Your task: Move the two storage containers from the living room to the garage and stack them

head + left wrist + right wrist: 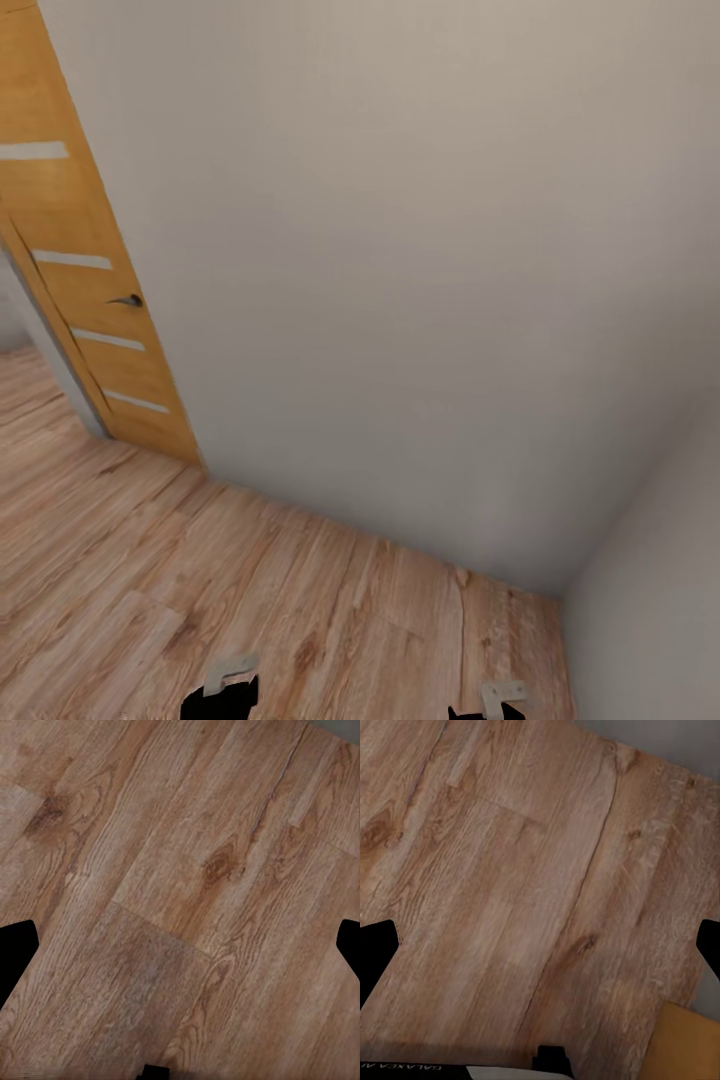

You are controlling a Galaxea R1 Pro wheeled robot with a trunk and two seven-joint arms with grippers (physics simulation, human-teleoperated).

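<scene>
Two grippers, left and right, hang with fingers spread wide over bare wood-plank floor, empty-handed, a grey wall close ahead, a second wall beside the right gripper, one wooden door beyond the left.

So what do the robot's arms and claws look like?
You can barely see them here. In the head view, the left claw and right claw peek in as black shapes with small pale grey brackets on top. In the wrist views, black fingers sit at both edges, wide apart.
</scene>
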